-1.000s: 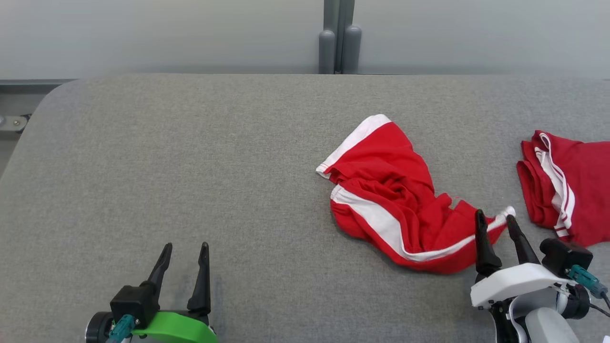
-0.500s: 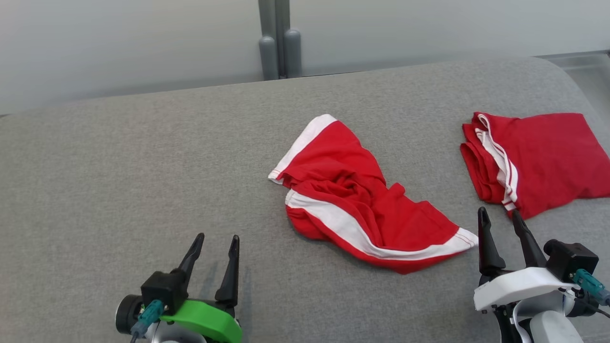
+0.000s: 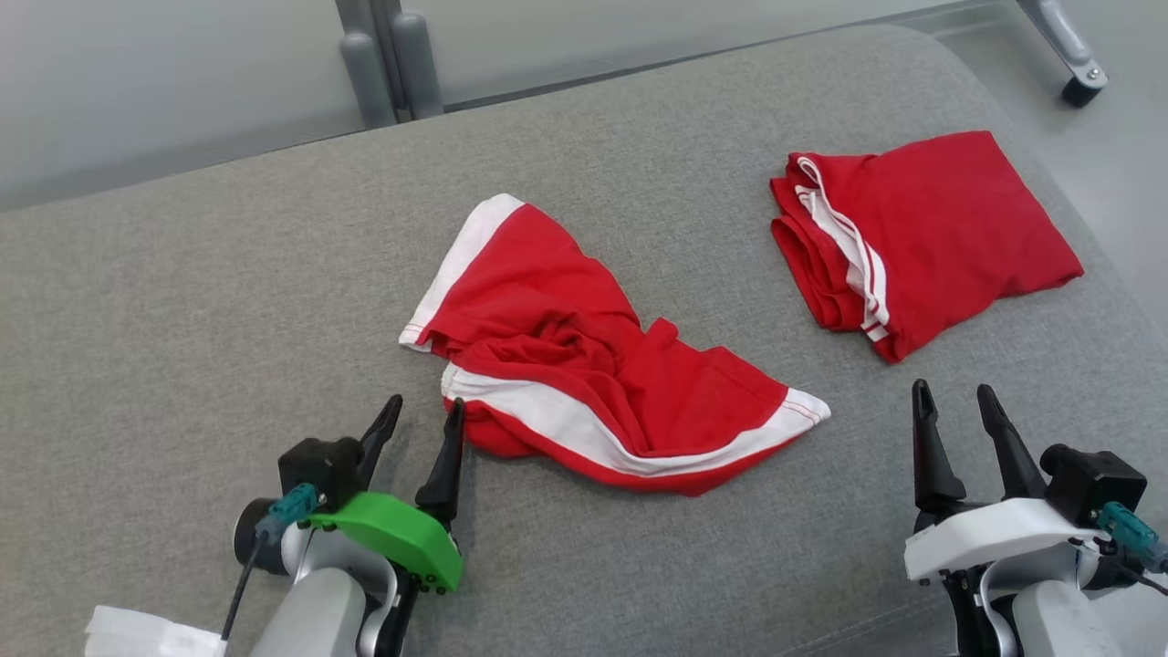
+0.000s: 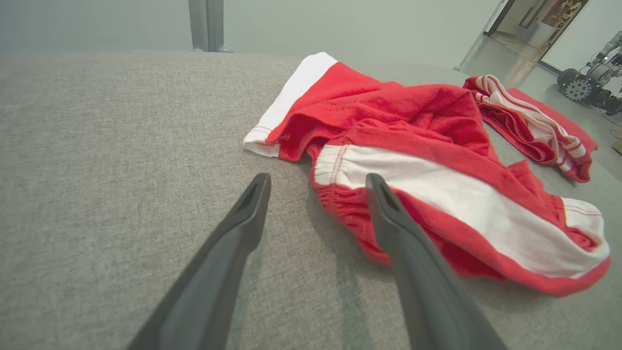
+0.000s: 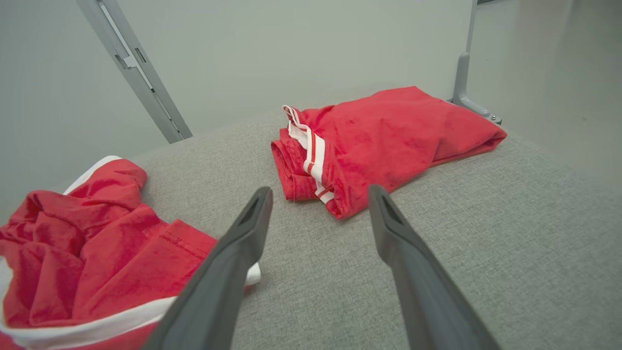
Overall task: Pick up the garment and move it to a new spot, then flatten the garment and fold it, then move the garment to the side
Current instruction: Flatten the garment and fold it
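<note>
Sprawling mid-frame, the garment (image 3: 584,365) runs upper left to lower right; the left gripper (image 3: 425,406), jaws apart and empty, sits just beside its lower-left end, nearer than the right gripper (image 3: 954,392), likewise spread and empty

Right wrist view's edge cuts off the crumpled garment (image 5: 97,243).

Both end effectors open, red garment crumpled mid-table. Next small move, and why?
Probably ease the left end effector forward and slightly right, then close on the crumpled garment's white-banded near edge. It stands open right beside that edge, holding nothing, and the cloth lies bunched, not yet flat. The right end effector is open too, apart from the other corner.
</note>
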You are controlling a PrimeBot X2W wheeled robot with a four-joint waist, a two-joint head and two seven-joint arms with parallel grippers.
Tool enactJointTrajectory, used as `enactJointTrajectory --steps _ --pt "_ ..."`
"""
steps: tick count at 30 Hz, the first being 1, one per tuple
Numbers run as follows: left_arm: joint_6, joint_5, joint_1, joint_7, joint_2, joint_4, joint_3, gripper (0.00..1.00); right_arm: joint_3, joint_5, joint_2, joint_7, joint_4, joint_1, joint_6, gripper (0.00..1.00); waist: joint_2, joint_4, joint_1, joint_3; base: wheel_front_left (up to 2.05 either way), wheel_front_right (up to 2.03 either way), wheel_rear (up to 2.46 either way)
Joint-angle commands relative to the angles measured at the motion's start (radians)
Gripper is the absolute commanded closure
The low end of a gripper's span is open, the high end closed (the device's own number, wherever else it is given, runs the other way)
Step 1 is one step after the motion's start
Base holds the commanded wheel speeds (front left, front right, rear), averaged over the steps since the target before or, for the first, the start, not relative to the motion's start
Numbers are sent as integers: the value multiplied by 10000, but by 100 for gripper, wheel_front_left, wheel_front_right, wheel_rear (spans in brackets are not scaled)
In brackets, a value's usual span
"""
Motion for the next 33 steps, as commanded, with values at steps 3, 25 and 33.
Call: enactJointTrajectory --steps 3,25,33 --pt "-32 -338 -576 3 221 253 -130 0 63 75 -12 -23 -60 -159 -14 0 -1 -468 0 579 0 0 0" --pt "5 -1864 -1366 3 1061 490 -974 100 -21 206 -16 -23 97 -299 -14 0 -1 507 0 742 0 0 0" --pt "253 -944 -675 3 1016 855 432 100 102 193 -18 -23 294 -227 -14 0 -1 1748 0 357 0 0 0"
